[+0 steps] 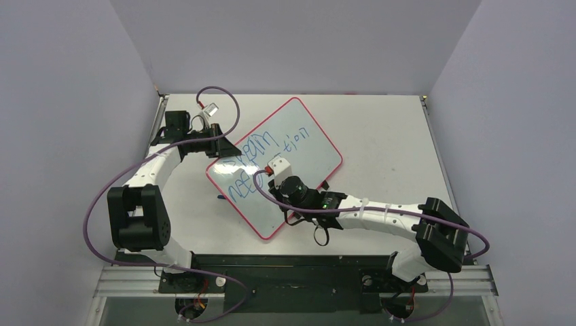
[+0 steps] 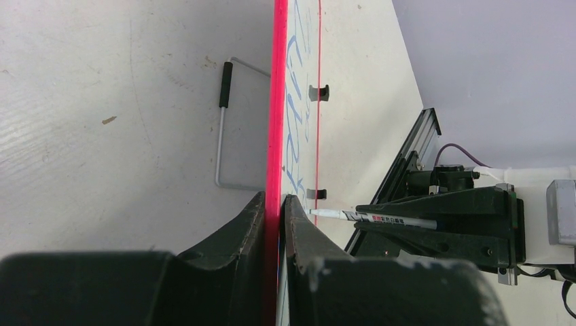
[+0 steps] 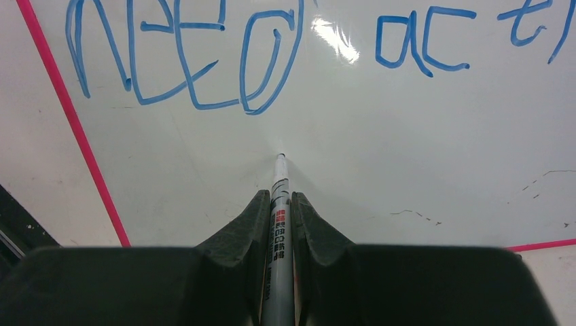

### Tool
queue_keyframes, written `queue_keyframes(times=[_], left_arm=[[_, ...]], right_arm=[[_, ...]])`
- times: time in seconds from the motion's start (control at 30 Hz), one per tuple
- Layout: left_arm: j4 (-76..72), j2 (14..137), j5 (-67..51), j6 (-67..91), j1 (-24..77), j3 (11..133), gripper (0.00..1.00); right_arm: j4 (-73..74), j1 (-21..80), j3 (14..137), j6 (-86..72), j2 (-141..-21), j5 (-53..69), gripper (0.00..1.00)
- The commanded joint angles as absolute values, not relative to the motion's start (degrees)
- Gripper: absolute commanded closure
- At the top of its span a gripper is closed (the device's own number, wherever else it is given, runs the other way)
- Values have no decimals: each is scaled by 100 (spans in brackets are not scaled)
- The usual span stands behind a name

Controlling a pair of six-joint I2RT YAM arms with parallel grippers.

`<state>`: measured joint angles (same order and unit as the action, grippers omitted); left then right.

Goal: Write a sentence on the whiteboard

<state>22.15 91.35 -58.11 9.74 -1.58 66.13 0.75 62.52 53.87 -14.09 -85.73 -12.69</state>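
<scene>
The whiteboard [image 1: 316,157], white with a red rim, lies tilted across the table's middle. The sentence [image 1: 257,148] is in blue marker in two rows. In the right wrist view the lower row [image 3: 183,58] reads like "need" then "ac t". My left gripper [image 1: 221,147] is shut on the board's left red edge [image 2: 278,102], one finger on each side [image 2: 275,198]. My right gripper [image 1: 272,182] is shut on a grey marker [image 3: 280,178]. Its tip rests at the board face just below "need". The marker also shows in the left wrist view [image 2: 380,219].
A bent wire stand with a black grip [image 2: 224,85] sticks out from under the board. Two black clips [image 2: 318,93] sit on the near right rim. A small blue object [image 1: 221,197] lies on the table by the board's near left edge. Grey walls close in on three sides.
</scene>
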Motion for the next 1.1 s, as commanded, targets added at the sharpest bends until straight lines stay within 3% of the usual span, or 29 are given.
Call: queue_keyframes(times=[0.0,0.47,1.07], left_arm=[[1935,8869,-5574,810,-113,6640,100],[1934,8844,-5465,800,-119,6648,100],[1965,8837,-5441,769,-101,6609,100]], right_arm=[[-18,6369,5081,-1401,-8541,-1514,100],[205,6594,4680,-1616,-8248,-1728,100],[351,6559,5520,-1321,-8570,-1905,100]])
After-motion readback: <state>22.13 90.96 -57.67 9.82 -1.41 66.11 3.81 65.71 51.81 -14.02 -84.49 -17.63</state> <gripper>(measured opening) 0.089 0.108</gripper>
